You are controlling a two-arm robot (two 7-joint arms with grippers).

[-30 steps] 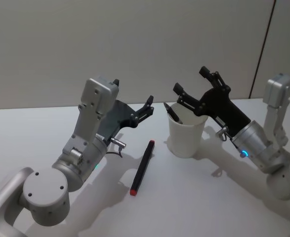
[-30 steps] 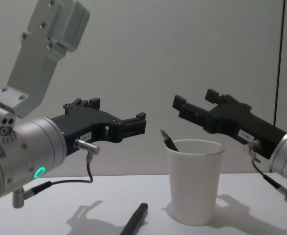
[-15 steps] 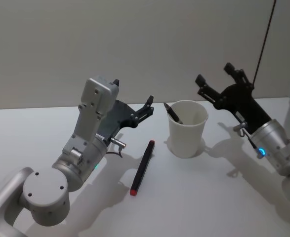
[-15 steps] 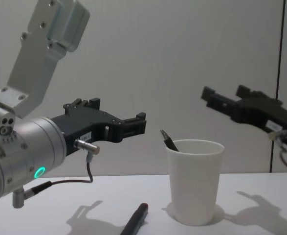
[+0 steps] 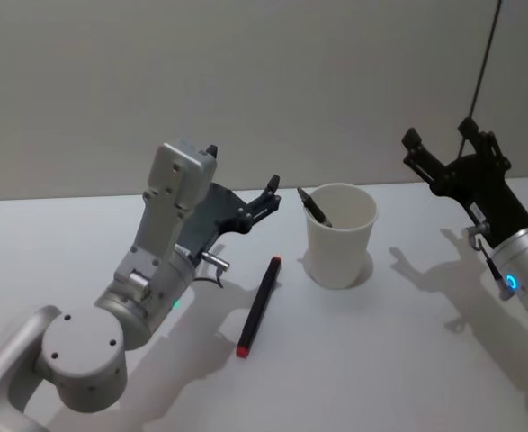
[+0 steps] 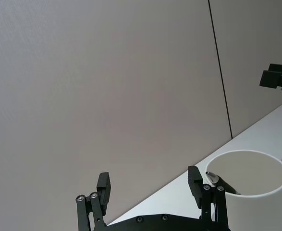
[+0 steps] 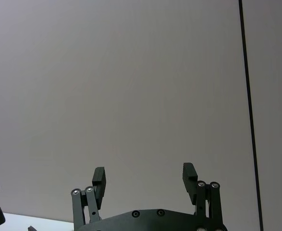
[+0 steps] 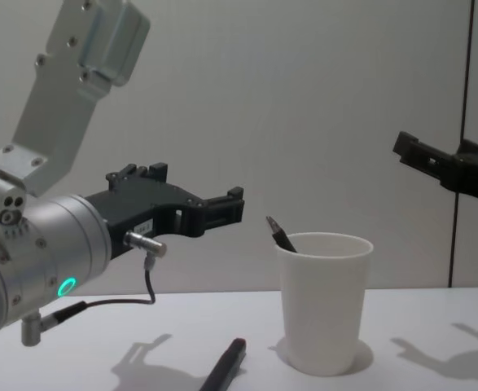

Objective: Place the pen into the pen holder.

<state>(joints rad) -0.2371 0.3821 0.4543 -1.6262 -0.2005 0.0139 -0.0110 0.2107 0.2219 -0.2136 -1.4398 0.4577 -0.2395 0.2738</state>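
Note:
The pen holder, a white paper cup [image 5: 340, 238] [image 8: 324, 305] [image 6: 253, 202], stands upright at mid-table. A dark pen [image 5: 315, 206] [image 8: 279, 235] [image 6: 216, 180] leans inside it, tip above the rim. A black pen with red ends [image 5: 258, 304] [image 8: 226, 368] lies on the table left of the cup. My left gripper [image 5: 246, 175] [image 6: 149, 178] hovers open and empty, left of the cup and above the lying pen. To the right of the cup and apart from it, my right gripper [image 5: 439, 132] [image 7: 144, 172] [image 8: 438, 153] is raised, open and empty.
The white table [image 5: 362, 360] runs back to a plain grey wall [image 5: 264, 81] with a dark vertical seam [image 5: 487, 54] at the right. My left arm's grey links [image 5: 169, 225] rise at the front left.
My right gripper has drawn back from over the cup, to the right and away, still open. The left arm, the cup and both pens have stayed put.

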